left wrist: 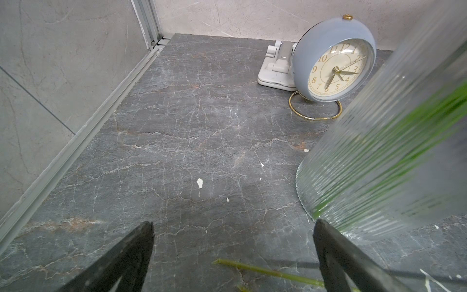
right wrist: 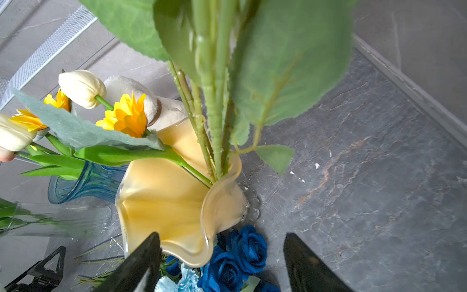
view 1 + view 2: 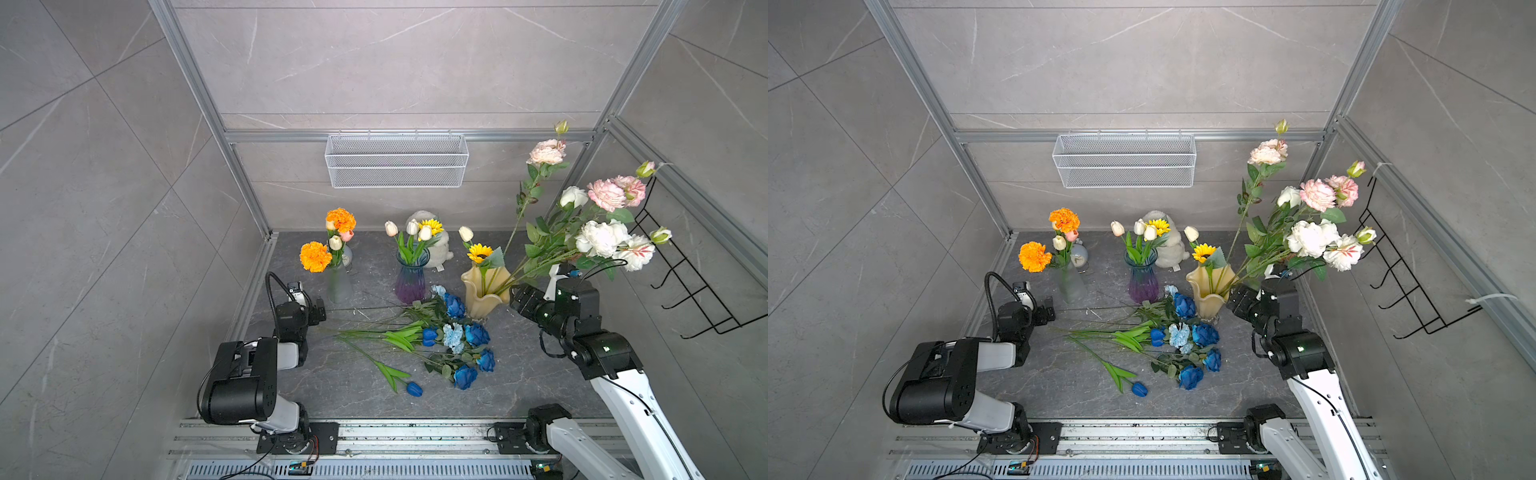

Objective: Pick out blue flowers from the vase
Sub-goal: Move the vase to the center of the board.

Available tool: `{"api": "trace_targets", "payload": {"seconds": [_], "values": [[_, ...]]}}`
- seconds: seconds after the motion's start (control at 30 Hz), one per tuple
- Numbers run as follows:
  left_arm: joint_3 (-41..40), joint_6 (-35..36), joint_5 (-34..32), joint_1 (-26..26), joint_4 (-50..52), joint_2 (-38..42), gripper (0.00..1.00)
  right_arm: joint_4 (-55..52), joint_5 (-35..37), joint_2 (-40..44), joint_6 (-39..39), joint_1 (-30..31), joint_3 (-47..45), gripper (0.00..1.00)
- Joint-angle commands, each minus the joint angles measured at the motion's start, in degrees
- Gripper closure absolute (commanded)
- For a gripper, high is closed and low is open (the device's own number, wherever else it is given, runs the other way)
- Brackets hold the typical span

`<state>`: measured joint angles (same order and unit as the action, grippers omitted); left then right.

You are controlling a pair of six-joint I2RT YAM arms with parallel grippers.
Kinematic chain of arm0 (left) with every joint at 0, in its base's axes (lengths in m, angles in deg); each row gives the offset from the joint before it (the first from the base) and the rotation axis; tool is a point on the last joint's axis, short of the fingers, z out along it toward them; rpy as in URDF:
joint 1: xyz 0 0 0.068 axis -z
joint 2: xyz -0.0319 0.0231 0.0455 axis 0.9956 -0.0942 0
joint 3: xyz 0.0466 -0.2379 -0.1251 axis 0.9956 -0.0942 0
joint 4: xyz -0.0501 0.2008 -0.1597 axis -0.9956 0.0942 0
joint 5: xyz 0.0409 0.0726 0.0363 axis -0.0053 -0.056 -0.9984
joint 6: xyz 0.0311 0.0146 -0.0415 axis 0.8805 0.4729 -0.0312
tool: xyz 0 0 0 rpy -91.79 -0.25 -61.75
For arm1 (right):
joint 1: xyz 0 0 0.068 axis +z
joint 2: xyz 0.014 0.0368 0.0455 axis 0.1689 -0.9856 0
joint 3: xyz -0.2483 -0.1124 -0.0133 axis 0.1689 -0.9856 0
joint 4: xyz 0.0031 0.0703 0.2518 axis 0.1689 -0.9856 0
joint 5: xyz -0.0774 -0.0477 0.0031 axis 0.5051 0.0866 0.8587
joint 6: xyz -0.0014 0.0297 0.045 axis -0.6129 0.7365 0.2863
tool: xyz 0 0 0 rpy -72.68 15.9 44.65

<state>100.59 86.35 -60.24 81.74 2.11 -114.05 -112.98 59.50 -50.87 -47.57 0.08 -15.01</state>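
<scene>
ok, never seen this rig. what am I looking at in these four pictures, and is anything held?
Two robot arms, each ending in a two-finger gripper. Both top views look down from one overhead stereo camera; the other two pictures come from cameras on the wrists. On the dark grey marbled tabletop lies a pile of long-stemmed blue flowers. Behind stand a frosted ribbed glass vase, a blue-to-purple glass vase and a cream wavy-rimmed vase with pink and white roses. The left gripper is open and empty, near the frosted vase. The right gripper is open beside the cream vase, holding nothing.
</scene>
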Motion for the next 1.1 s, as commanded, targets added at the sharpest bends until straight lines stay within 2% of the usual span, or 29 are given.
{"api": "trace_targets", "payload": {"seconds": [0.0, 0.17, 0.27, 0.57, 0.7, 1.07], "values": [[1.1, 1.0, 0.6, 0.2, -1.4, -0.3, 0.0, -1.1, -3.4, -4.5, 3.3, 0.2, 3.5, 0.25], [1.1, 1.0, 0.6, 0.2, -1.5, -0.3, 0.0, -2.3, 0.0, -7.8, 5.4, 0.3, 5.2, 0.28], [1.2, 1.0, 0.6, 0.2, -1.3, -0.3, 0.0, -2.0, -2.1, -11.0, 6.6, 0.3, 6.9, 0.33], [1.2, 0.9, 0.6, 0.2, -1.3, -0.3, 0.0, -1.1, -5.0, -13.3, 8.7, 0.5, 6.6, 0.56], [1.2, 1.0, 0.6, 0.2, -1.3, -0.3, 0.0, -0.7, -4.9, -13.7, 9.5, 1.4, 5.3, 0.74], [1.1, 0.9, 0.6, 0.2, -1.3, -0.3, 0.0, 0.5, -3.0, -17.2, 9.9, 4.6, 2.4, 0.79]]}}
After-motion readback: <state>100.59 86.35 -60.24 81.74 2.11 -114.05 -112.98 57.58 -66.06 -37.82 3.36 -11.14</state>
